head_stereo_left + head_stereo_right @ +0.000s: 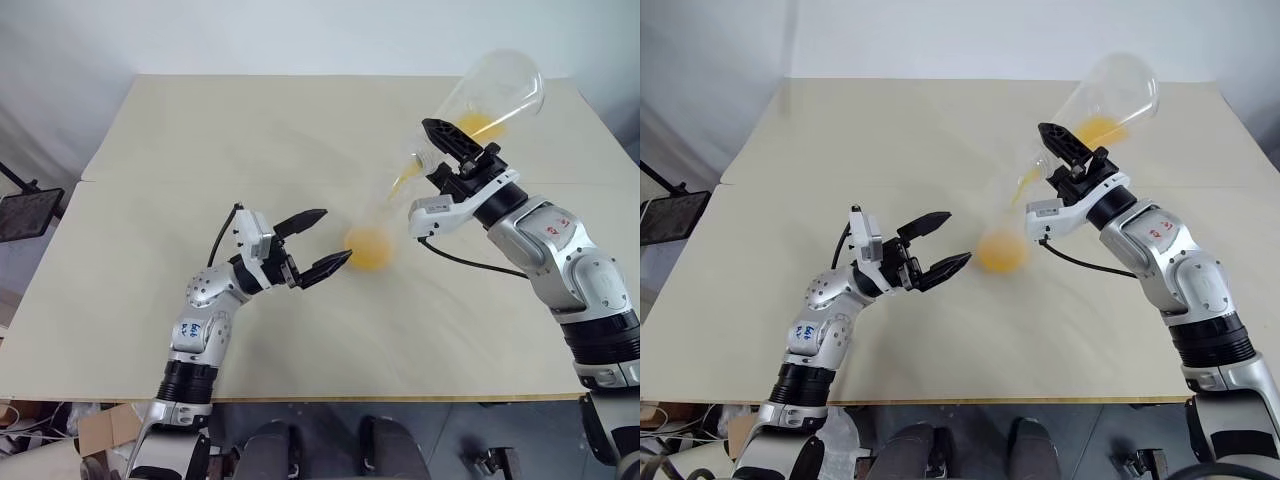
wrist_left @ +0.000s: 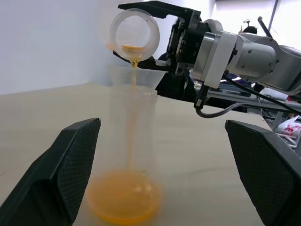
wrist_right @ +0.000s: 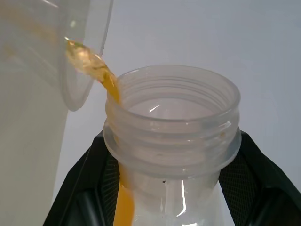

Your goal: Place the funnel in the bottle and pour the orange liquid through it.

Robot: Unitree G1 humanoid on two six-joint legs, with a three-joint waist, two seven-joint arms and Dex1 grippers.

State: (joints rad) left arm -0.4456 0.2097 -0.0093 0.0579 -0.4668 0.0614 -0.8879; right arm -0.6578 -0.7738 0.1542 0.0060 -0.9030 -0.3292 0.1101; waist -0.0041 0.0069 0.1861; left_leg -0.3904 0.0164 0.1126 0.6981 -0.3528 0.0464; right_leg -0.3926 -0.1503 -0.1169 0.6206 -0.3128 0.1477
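Left wrist view: the bottle (image 2: 131, 141) is standing upright on the table (image 1: 200, 130) with the funnel (image 2: 136, 77) in its neck. The right gripper (image 1: 452, 145) is clamping a tilted clear container (image 1: 500, 90). The orange liquid (image 2: 124, 200) is streaming into the funnel and pooling in the bottle's base. The left gripper (image 1: 337, 235) is spread wide, its 2 fingers (image 2: 70, 174) flanking the bottle without touching it.

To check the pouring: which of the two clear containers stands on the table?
The bottle with the funnel on top, orange liquid in its base; the right claw holds the other bottle tilted above.
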